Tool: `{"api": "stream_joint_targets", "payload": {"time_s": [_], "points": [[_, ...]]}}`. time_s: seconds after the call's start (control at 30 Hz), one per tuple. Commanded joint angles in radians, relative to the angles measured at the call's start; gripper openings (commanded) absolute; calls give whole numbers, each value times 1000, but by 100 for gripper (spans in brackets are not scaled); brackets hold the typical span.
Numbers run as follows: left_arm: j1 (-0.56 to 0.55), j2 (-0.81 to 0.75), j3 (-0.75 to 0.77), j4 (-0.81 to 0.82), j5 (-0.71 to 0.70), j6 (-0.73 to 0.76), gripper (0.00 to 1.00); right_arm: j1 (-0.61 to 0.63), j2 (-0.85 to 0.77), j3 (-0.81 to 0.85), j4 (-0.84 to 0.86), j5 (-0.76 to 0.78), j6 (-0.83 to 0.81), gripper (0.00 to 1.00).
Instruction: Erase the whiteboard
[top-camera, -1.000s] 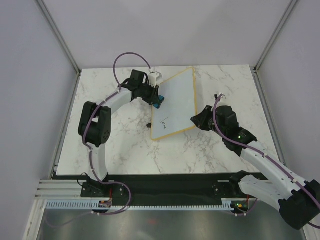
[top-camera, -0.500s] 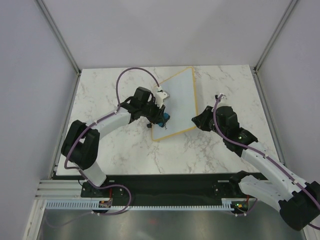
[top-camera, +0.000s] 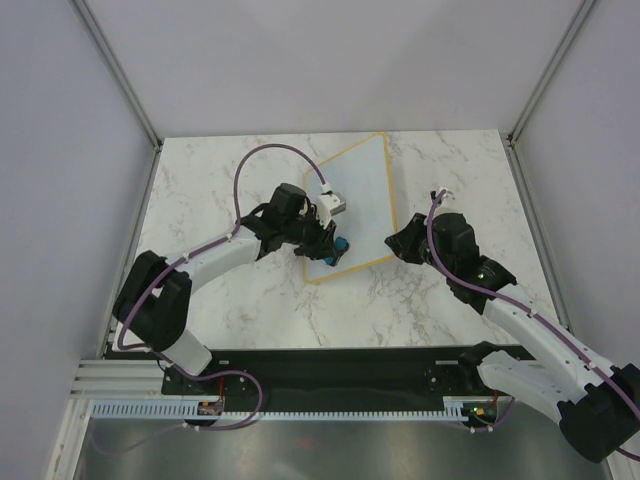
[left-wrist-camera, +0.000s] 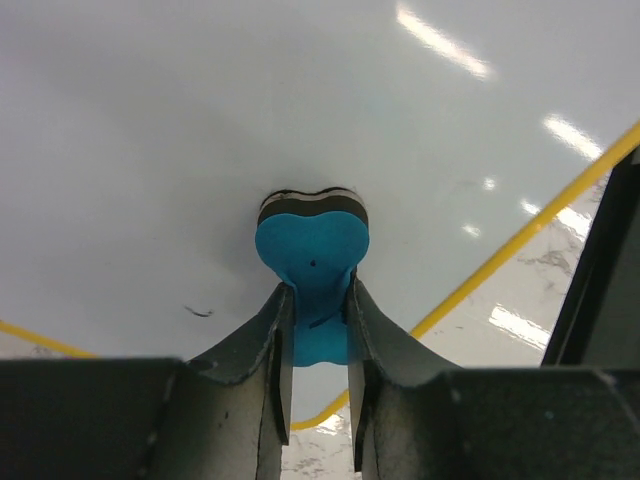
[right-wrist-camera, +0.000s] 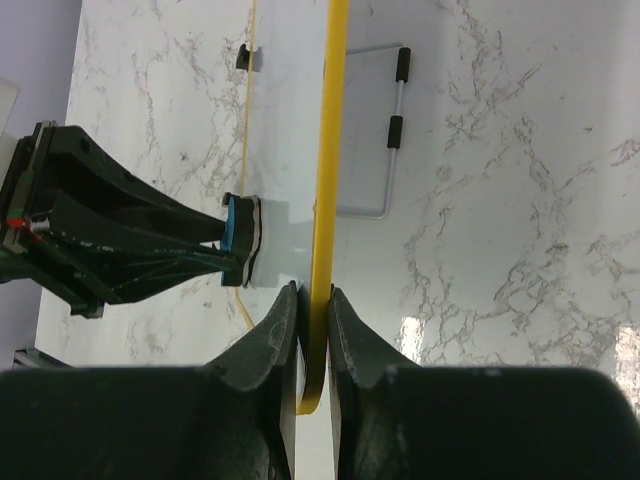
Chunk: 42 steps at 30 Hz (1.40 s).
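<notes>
On the marble table (top-camera: 250, 300), left gripper (left-wrist-camera: 320, 300) pinches a blue eraser (left-wrist-camera: 312, 240) against the whiteboard (top-camera: 362, 190); right gripper (right-wrist-camera: 312, 297) clamps its yellow frame (right-wrist-camera: 336, 100) edge-on.

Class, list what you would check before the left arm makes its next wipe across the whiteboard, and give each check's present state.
1. Left gripper shut on eraser: ok.
2. Eraser's felt touching whiteboard: ok.
3. Right gripper clamped on the board's yellow edge: ok.
4. Board wiped clean: not ok, a small dark mark shows beside the eraser.
5. Support from the wire stand beyond the board: cannot tell.
</notes>
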Motion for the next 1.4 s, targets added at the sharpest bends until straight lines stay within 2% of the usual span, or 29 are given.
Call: {"api": "stream_joint_targets", "payload": {"time_s": [0.0, 0.37, 0.53, 0.77, 0.97, 1.33, 1.37], "points": [[-86, -12, -46, -102, 171, -31, 2, 16, 8, 33, 57, -40, -38, 0], [-72, -16, -58, -156, 168, -14, 2, 14, -4, 28, 56, -33, -28, 0], [13, 11, -8, -131, 148, -19, 2, 16, -7, 24, 56, -33, -28, 0], [131, 134, 15, -67, 64, -8, 2, 16, -1, 22, 56, -33, -35, 0], [211, 215, 115, -53, 47, -5, 2, 18, -6, 19, 56, -33, -35, 0], [205, 277, 242, -53, 47, -5, 2, 16, 1, 24, 56, -33, -38, 0], [205, 287, 276, -70, -2, 4, 2, 16, 2, 25, 56, -34, -38, 0]]}}
